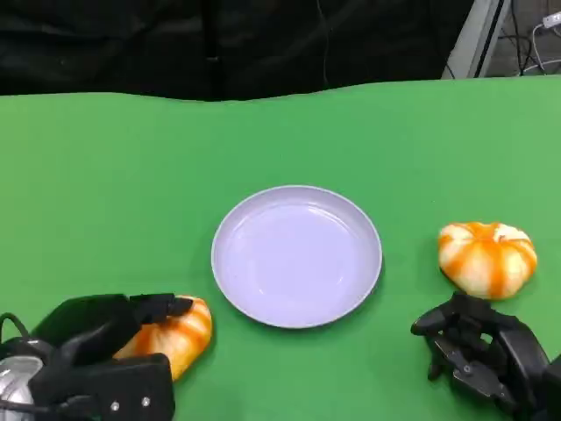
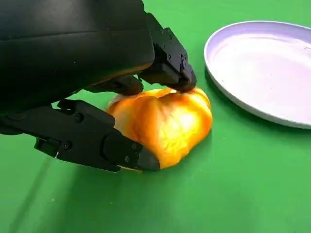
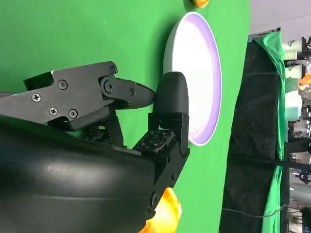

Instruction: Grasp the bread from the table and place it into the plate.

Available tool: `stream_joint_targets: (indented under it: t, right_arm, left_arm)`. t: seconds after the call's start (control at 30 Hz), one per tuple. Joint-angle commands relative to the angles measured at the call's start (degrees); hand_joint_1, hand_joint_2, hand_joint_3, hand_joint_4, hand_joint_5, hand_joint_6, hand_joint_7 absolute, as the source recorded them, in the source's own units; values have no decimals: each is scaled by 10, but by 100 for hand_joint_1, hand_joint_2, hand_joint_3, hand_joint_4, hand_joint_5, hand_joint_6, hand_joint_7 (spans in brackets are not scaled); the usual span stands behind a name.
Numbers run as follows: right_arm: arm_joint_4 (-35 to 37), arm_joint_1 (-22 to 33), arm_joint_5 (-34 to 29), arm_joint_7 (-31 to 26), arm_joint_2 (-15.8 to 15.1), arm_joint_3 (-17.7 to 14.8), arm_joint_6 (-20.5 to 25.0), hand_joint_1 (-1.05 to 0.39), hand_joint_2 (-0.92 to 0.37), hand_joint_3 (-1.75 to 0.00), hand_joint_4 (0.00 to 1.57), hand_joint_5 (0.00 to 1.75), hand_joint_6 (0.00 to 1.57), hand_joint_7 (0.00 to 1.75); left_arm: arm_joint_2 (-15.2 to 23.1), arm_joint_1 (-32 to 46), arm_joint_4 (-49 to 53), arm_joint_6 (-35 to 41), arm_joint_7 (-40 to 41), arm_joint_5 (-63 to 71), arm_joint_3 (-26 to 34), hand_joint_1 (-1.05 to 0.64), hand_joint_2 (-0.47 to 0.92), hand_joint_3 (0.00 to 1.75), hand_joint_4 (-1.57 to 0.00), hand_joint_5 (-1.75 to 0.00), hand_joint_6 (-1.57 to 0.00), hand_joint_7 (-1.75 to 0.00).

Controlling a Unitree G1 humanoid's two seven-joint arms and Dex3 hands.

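Head view: two glossy orange-and-cream striped bread rolls on the green cloth table [image 1: 105, 175], with one round pale lavender plate [image 1: 296, 256] mid-table, nothing in it.

Left roll [image 1: 175, 338] sits near the table's front edge, left of the plate, just off its rim and not touching it. Left hand [image 1: 96, 351] is on it: left wrist view shows black fingers [image 2: 170, 68] pressing on top of the roll [image 2: 165, 124] and a lower digit against its near side, so fingers are closing around the bread. Roll looks to be resting on the cloth there; can't tell if any weight is off the table yet.

Right roll [image 1: 487, 256] sits toward the table's right edge, well apart from the plate. Right hand [image 1: 478, 351] is near the front edge just in front of that roll, not touching it. Its fingers [image 3: 165, 116] are closed with nothing between them, so empty and shut.

Progress, as I read it: grasp on the left roll nearly made. Still left: lift, carry the short way over the rim, release in the plate. Right roll untouched.
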Motion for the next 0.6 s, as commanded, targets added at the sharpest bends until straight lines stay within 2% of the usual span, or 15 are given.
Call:
stream_joint_targets:
  t: [0.03,0.07,0.1,0.13,0.17,0.23,0.33,0.6]
  right_arm:
    - [-6,5,3,-3,-5,-1,6,-27,-92,-44,65,175,73,111]
    - [-8,7,2,-4,-5,0,6,-28,-92,-44,65,175,73,111]
    - [-9,7,1,-5,-5,0,6,-28,-92,-44,65,175,73,111]
    - [-10,8,0,-6,-5,0,6,-28,-92,-44,65,175,73,110]
    - [-11,8,1,-7,-4,1,7,-28,-92,-44,65,175,73,110]
    - [-12,9,2,-6,-4,1,9,-27,-92,-44,66,175,73,110]
    - [-12,9,1,-7,-4,1,8,-26,-92,-45,66,175,73,110]
    - [-6,7,1,-7,-6,3,5,-28,-92,-45,66,175,73,111]
  left_arm:
    - [-5,-6,24,14,44,23,-8,-9,87,0,-41,-122,-99,-17]
    - [-9,-6,28,16,57,26,-9,-10,86,0,-40,-132,-90,-42]
    - [-12,-6,29,18,65,27,-10,-9,86,0,-42,-148,-71,-93]
    - [-14,-6,30,19,71,27,-11,-8,86,0,-43,-153,-62,-114]
    - [-18,-5,34,18,81,27,-11,-8,86,0,-43,-156,-58,-124]
    - [-25,-5,38,18,94,24,-12,-5,87,0,-50,-171,-45,-158]
    - [-32,-3,43,13,114,17,-11,-4,85,0,-53,-174,-42,-167]
    - [-40,2,57,-35,178,4,-1,-6,83,0,-55,-175,-51,-155]
